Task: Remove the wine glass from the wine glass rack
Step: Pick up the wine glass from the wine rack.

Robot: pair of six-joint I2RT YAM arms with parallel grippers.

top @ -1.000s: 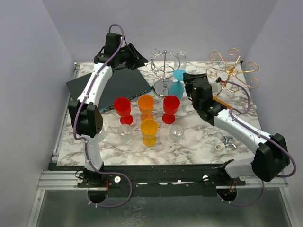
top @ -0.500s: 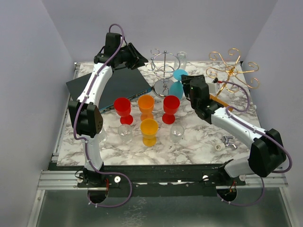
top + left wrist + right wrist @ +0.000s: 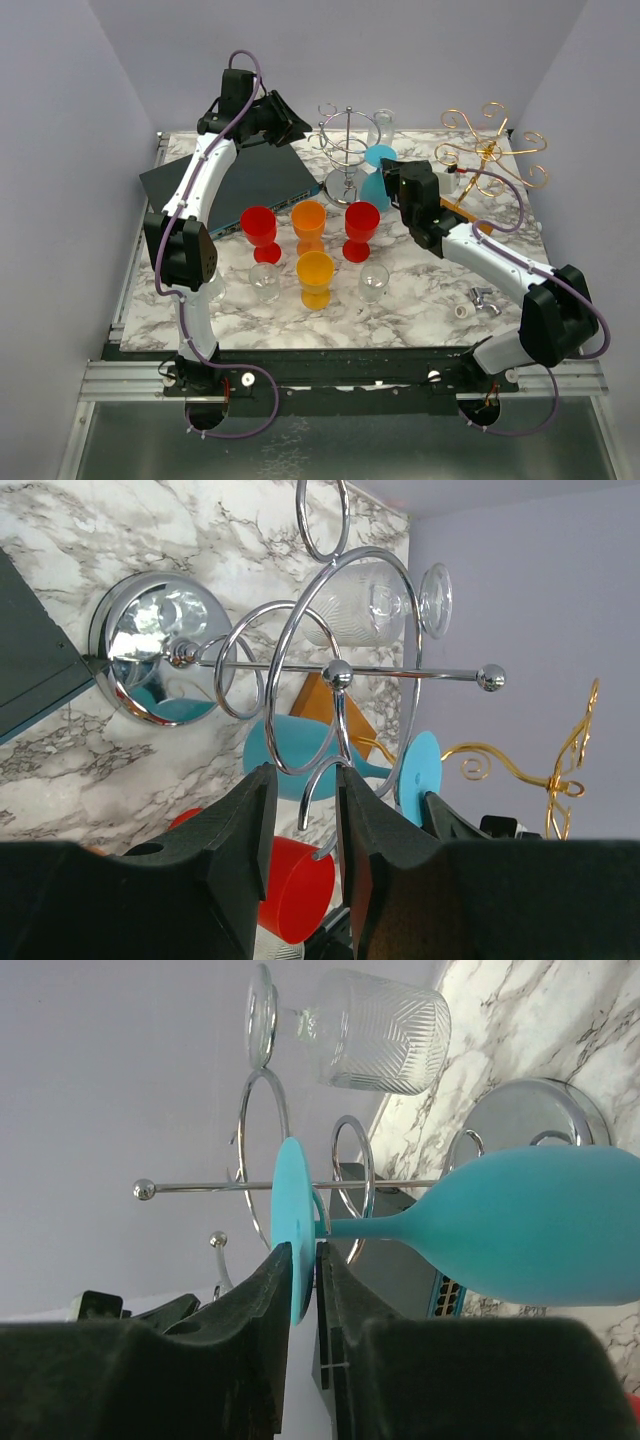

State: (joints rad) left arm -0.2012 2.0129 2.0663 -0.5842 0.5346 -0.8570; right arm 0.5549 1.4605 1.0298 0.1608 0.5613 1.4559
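Currently one turquoise wine glass [image 3: 520,1225] and one clear glass [image 3: 385,1030] hang on the single chrome rack [image 3: 150,665]. The right tool [image 3: 304,1250] pinches the turquoise foot. The left tool [image 3: 306,775] hovers part-open and empty. Two red goblets [image 3: 258,225] and two orange goblets [image 3: 315,270] stand on the worktop [image 3: 430,290].

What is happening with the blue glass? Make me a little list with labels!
rack: silver, standing on the table
blue glass: hanging from the rack by its foot
clear glass: hanging on the rack too
right end effector: closed on the blue glass's foot
left end effector: a rack loop sits between its fingers; grip unclear
blue glass off the rack: not yet
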